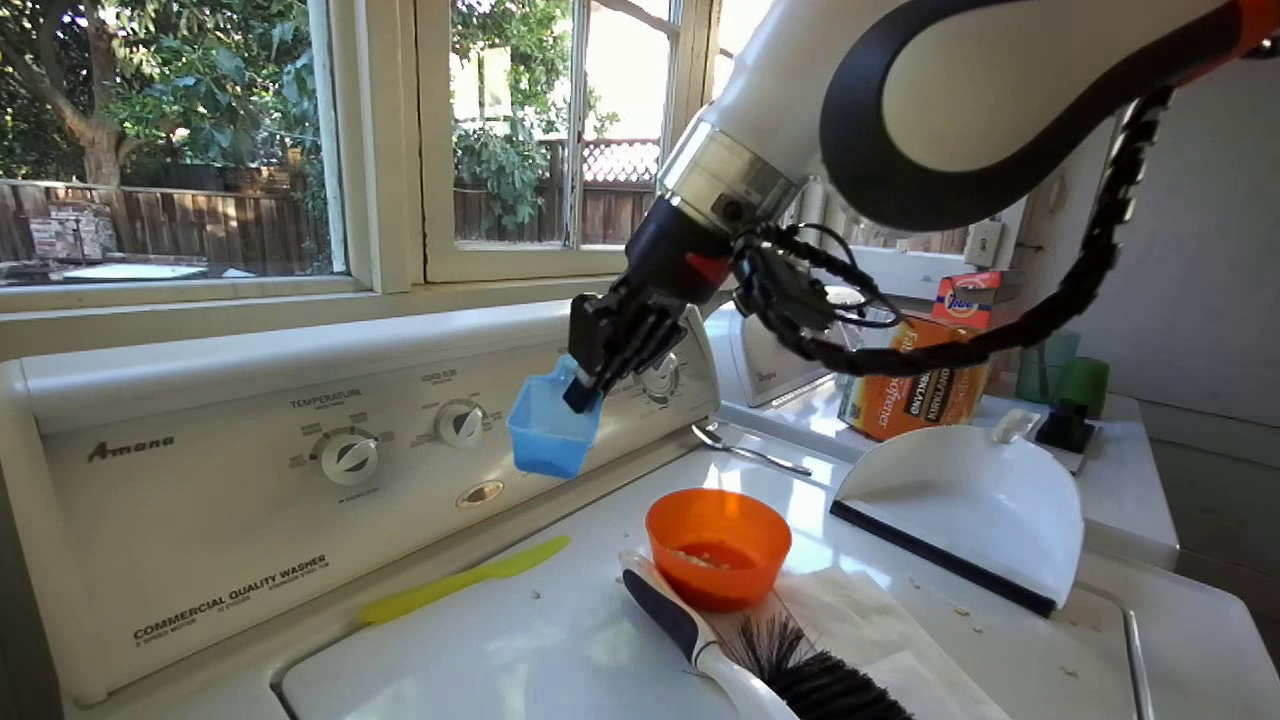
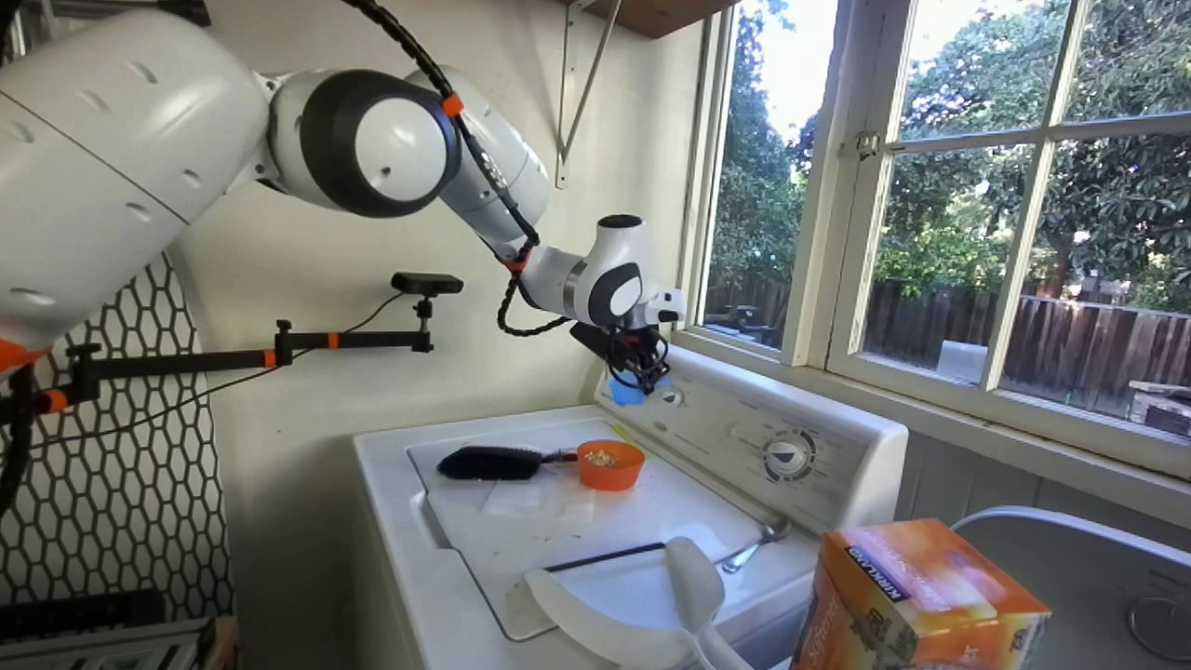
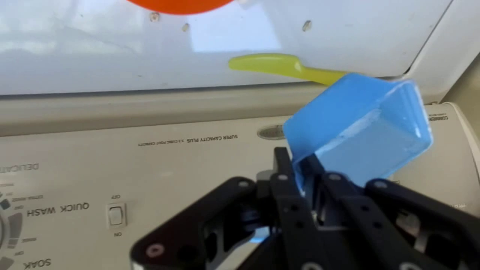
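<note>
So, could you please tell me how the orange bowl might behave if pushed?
The orange bowl looks like thin plastic, so it's probably light and apt to slide on the glossy washer lid. Its walls narrow toward the base, so a push near the rim might tip it. The loose bits inside could then spill.

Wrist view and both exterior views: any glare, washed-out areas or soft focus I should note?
Wrist view: bright reflections on the lid, a small highlight on the scoop, and the near parts of the hand look slightly soft; both exterior views: patches of the window washed out to white; in an exterior view, glare also around the spoon.
</note>
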Available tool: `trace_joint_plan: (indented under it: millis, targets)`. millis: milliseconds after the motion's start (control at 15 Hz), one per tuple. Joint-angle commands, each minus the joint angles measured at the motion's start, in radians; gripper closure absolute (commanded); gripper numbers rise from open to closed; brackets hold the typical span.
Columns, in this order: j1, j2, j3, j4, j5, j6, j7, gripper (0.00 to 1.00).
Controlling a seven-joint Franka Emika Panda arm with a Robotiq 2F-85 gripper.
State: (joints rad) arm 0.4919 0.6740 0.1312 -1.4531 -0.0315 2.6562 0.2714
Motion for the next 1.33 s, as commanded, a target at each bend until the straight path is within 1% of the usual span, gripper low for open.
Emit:
trace_joint_plan:
  millis: [0, 267, 600, 800, 1000, 1267]
  targets:
    - [0.024, -0.198, -0.040, -0.242, -0.026, 0.001, 0.066, 0.97]
    - [0.019, -0.327, -0.034, -0.367, -0.069, -0.075, 0.118, 0.97]
    - [-0.006, -0.442, 0.004, -0.449, -0.111, -0.276, 0.149, 0.97]
    - [-0.021, -0.469, 0.033, -0.454, -0.123, -0.402, 0.151, 0.97]
    - [-0.033, -0.476, 0.062, -0.457, -0.124, -0.490, 0.147, 0.97]
    - [-0.032, -0.474, 0.078, -0.477, -0.162, -0.543, 0.199, 0.97]
